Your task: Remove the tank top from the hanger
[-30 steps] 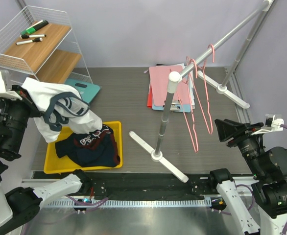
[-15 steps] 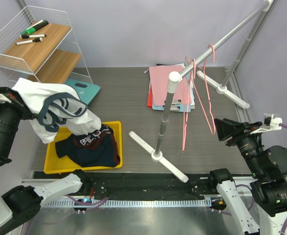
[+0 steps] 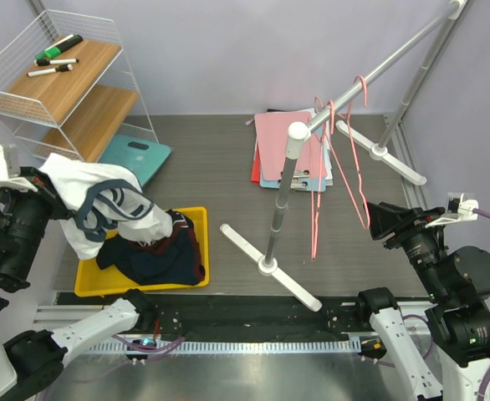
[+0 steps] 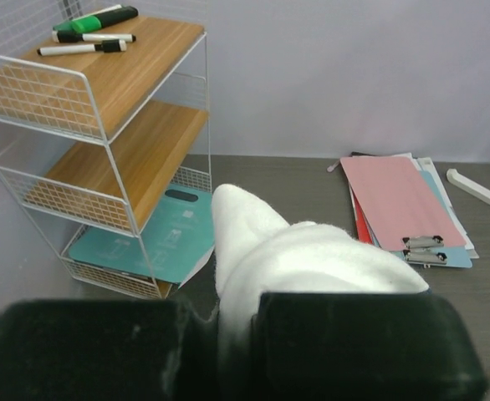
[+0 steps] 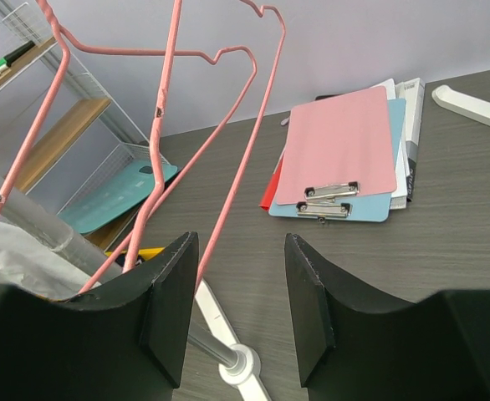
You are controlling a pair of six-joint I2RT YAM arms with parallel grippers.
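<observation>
Item: tank top point(image 3: 103, 205), white with dark-edged armholes
Location: left-middle of the overhead view, clear of the pink hangers point(image 3: 315, 225), which dangle bare from the rail point(image 3: 379, 71) at the right of the frame. I judge the removal itself done, with only the set-down left

Holder: my left pincer point(image 3: 38, 189), pressed together on a fold of the cloth. In its own wrist view the white fabric point(image 4: 303, 251) bulges up and away from between my dark fingers point(image 4: 345, 334), at the lower middle of the frame

Lie of the garment: it starts at my left pincer and runs toward the right of the overhead frame, sagging downward. Its long axis is roughly left to right. The free end droops over the upper left part of the yellow bin point(image 3: 90, 284), above or on the dark clothes point(image 3: 165, 255) heaped there; I cannot tell whether it touches them

Second pincer: my right pincer point(image 3: 372, 222), spread and pinching nothing. Its wrist view shows the hanger wires point(image 5: 162, 104) just ahead of and above the gap, not between my fingers point(image 5: 308, 292)

Nearer arm: left, already gripping the garment; the right is well apart, across the frame

Governing relation: the bin lies below and to the right of my left pincer, along the garment's own axis, so I judge a lowering and release there would drop it in
</observation>
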